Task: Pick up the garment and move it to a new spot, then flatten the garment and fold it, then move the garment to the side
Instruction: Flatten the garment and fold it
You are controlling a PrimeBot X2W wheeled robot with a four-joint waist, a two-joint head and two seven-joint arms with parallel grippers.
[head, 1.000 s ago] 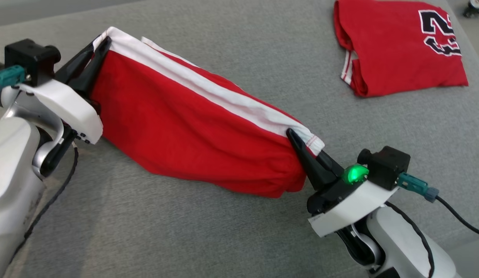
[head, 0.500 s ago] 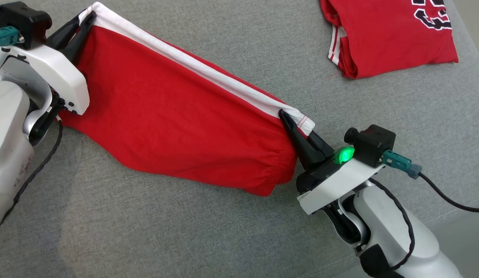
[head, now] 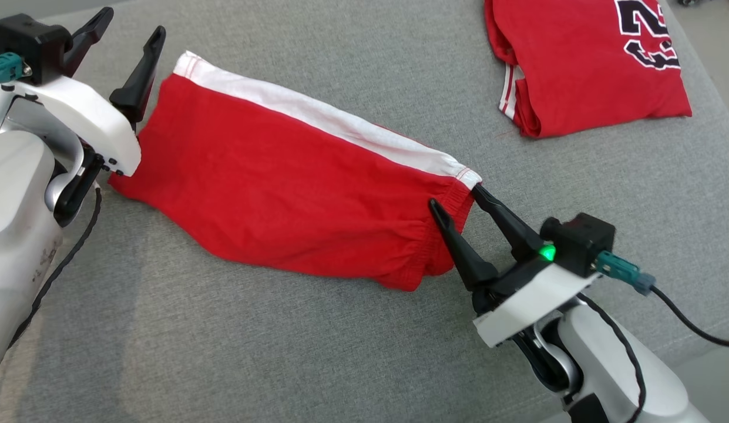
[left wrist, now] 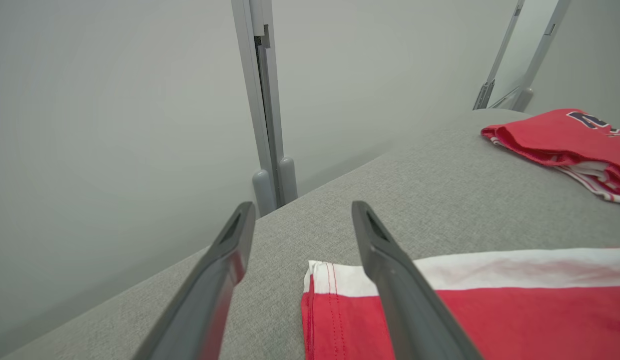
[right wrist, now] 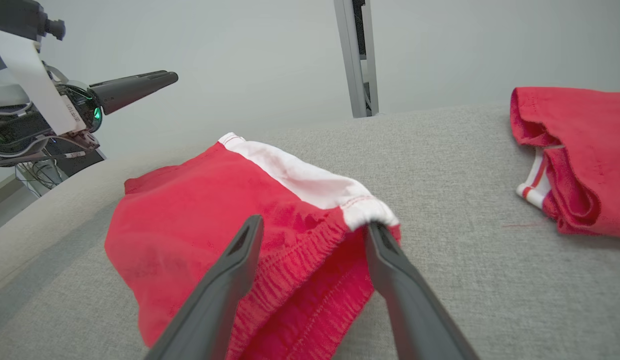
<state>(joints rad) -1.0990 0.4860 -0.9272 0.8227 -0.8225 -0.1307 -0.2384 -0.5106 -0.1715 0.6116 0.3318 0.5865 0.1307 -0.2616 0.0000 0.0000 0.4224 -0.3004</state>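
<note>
The garment (head: 294, 176) is a pair of red shorts with a white side stripe, lying flat and folded lengthwise on the grey padded surface (head: 282, 364). My left gripper (head: 132, 22) stands open just off the garment's far-left corner, apart from the cloth. In the left wrist view that gripper (left wrist: 302, 207) is spread above the stitched hem corner of the garment (left wrist: 489, 310). My right gripper (head: 455, 197) is open at the elastic waistband end. In the right wrist view its fingers straddle the waistband of the garment (right wrist: 215, 210), and the right gripper (right wrist: 314, 224) holds nothing.
A folded red jersey (head: 587, 59) with a dark number lies at the far right of the surface; it also shows as the jersey (right wrist: 574, 155) right of the garment. A grey metal post (left wrist: 265, 100) stands behind the surface's far edge.
Both grippers have opened and let go of the garment's two ends. The garment now rests slack on the surface. The head camera has shifted slightly.
</note>
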